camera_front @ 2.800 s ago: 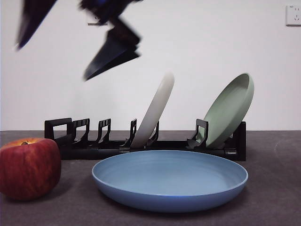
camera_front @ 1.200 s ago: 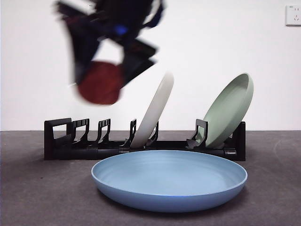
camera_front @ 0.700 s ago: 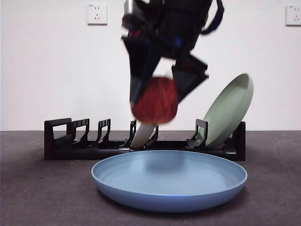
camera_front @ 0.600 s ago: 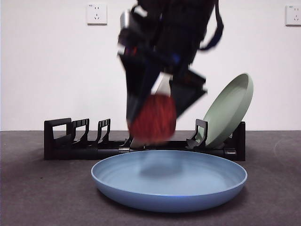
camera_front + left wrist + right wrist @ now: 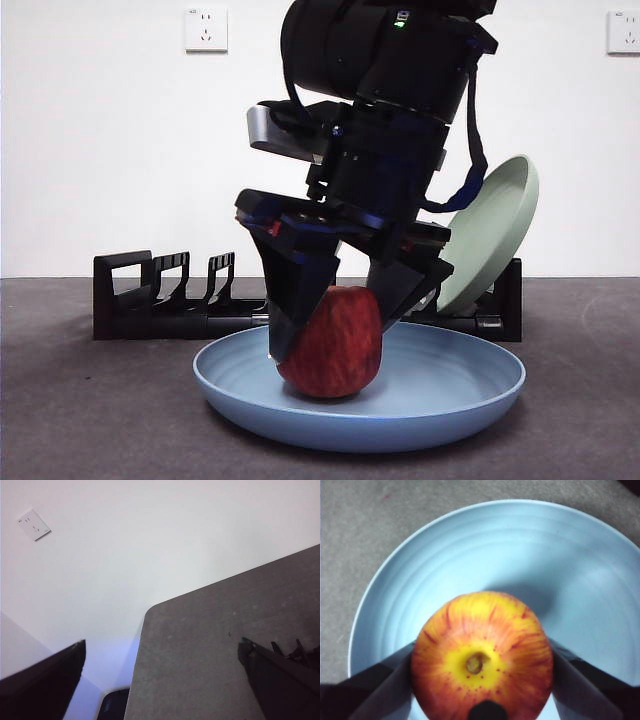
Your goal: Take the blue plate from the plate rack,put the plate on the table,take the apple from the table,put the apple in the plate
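Right gripper [image 5: 335,335] is clamped on the apple [image 5: 332,343], one jaw on each flank, stem pointing up at the wrist camera [image 5: 482,655]. The apple looks seated on the floor of the blue plate [image 5: 470,385], a bit left of the plate's centre in the front view; contact looks real, though I can't fully rule out a sliver of gap. The plate lies flat on the table [image 5: 80,420], in the middle of the bench toward its front edge, just in front of the plate rack [image 5: 150,300]. A sage-green plate [image 5: 495,230] leans in the rack at its right end, close behind the arm's cable.

Left gripper [image 5: 160,680] is idle with its jaws wide, nothing between them, looking past a corner of the table [image 5: 200,650].

Remaining step by my read: release and lift clear.

Risks:
- Uneven jaw release nudges the apple; it rolls across the shallow dish (low rim, weak stop) and onto the table.
- A jaw sticks to the skin on retreat and drags the apple, or tips the plate edge.
- Retreating backward rather than straight up clips the green plate or snags the cable on it.
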Available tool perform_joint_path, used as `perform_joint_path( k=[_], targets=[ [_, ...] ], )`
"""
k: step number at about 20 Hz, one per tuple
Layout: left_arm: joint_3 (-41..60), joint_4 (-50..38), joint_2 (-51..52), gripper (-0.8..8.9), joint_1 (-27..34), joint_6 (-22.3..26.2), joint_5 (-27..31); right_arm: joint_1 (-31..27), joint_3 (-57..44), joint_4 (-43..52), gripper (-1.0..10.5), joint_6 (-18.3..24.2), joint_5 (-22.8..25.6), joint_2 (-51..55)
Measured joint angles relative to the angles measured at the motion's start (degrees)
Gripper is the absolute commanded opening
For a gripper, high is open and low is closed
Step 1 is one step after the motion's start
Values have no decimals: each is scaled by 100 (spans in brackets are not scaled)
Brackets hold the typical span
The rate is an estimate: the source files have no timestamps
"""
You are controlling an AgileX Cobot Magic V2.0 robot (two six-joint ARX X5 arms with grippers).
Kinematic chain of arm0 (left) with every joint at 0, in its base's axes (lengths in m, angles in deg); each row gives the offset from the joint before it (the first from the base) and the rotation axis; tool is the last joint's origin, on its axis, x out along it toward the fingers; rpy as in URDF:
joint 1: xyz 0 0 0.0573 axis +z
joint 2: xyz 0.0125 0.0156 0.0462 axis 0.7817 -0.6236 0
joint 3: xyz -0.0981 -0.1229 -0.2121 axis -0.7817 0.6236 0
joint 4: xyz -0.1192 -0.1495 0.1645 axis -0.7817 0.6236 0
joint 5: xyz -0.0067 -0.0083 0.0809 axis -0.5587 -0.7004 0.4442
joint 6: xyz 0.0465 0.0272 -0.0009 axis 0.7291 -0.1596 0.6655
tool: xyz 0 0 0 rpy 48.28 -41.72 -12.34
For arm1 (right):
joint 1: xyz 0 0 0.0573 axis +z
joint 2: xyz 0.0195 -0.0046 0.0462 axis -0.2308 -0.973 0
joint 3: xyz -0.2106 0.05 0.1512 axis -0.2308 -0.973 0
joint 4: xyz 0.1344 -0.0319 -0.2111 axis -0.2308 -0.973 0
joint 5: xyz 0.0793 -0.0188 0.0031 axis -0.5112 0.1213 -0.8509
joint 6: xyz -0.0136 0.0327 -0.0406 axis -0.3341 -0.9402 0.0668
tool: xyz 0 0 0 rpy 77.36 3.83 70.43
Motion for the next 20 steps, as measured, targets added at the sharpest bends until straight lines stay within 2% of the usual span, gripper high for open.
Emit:
perform_joint_path(
  k=[2, 3, 4, 9, 13, 17, 18, 20],
  targets=[
    [0, 0, -4, 553, 0, 0, 0, 0, 0, -11, 432, -63, 15, 0],
    [0, 0, -4, 553, 0, 0, 0, 0, 0, -17, 515, -109, 68, 0],
    [0, 0, -4, 553, 0, 0, 0, 13, 0, -20, 537, -138, 125, 0],
    [0, 0, -4, 553, 2, -2, -92, -2, -68, -175, 536, -197, 365, 2],
    [0, 0, -7, 551, 0, -13, -734, -46, -74, -173, 535, -197, 376, 634],
    [0, -2, -81, 489, 0, -15, -1541, -85, -74, -245, 529, -197, 376, 1845],
    [0, -2, -120, 481, 0, -9, -1755, -94, -74, -286, 497, -199, 376, 2159],
    [0, -160, -219, 342, 0, 81, -2229, -149, -74, -330, 313, -203, 378, 2896]
  ],
)
